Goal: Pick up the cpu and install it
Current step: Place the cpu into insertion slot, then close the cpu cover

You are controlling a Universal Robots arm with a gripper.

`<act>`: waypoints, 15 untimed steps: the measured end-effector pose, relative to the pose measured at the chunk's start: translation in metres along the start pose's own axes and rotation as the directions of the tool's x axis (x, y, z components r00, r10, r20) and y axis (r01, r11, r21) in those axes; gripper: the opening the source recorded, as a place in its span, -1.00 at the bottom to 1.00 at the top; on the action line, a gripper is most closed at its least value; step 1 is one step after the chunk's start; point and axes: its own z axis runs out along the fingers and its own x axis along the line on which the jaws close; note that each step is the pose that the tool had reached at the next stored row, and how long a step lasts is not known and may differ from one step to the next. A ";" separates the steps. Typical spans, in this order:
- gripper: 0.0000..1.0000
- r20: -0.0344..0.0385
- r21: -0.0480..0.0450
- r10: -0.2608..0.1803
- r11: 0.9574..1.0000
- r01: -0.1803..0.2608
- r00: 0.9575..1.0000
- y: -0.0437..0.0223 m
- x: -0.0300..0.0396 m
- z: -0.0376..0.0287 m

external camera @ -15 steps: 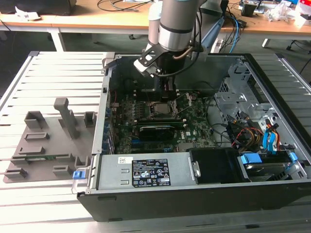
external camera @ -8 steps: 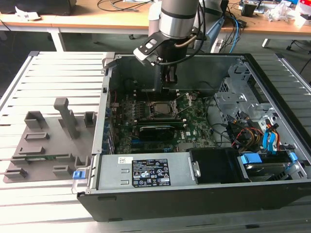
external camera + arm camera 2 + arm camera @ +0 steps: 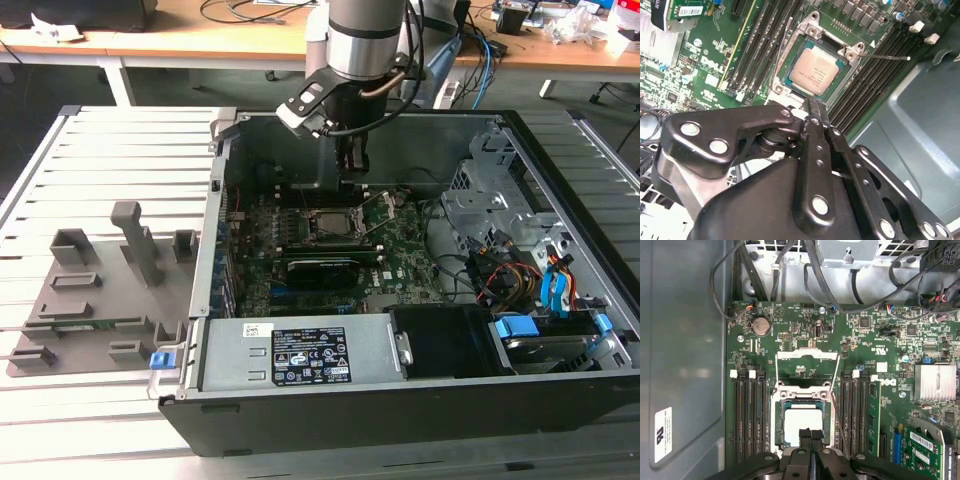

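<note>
Deep in open case point(image 3: 420, 405) on slatted bench point(image 3: 110, 150), hangs over motherboard point(image 3: 790, 335) with gripper point(image 3: 810, 433) pinched shut on nothing, tips above edge of cpu point(image 3: 815, 72) lying flat in socket point(image 3: 826, 415), latch frame point(image 3: 807, 354) swung back to keep seat clear, seemingly closed for nudging, not grasping.

Pale silvery cpu point(image 3: 813, 73), green motherboard point(image 3: 855, 340), black fingers point(image 3: 805, 436).

Black label point(image 3: 312, 356) with white print and approval marks, plus white barcode sticker point(image 3: 256, 329): on power supply point(image 3: 225, 355). Barcode sticker point(image 3: 692, 11): on expansion card point(image 3: 690, 22). Engraved text, probably several rows, illegible: on cpu point(image 3: 815, 72) lid. White sticker point(image 3: 662, 434), dark marks: on case wall point(image 3: 685, 340). White silk-screened lettering: on motherboard point(image 3: 670, 80).
</note>
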 end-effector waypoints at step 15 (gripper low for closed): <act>-0.79 0.002 -0.046 0.002 0.999 -0.002 1.000 0.0301 -0.0003 0.0003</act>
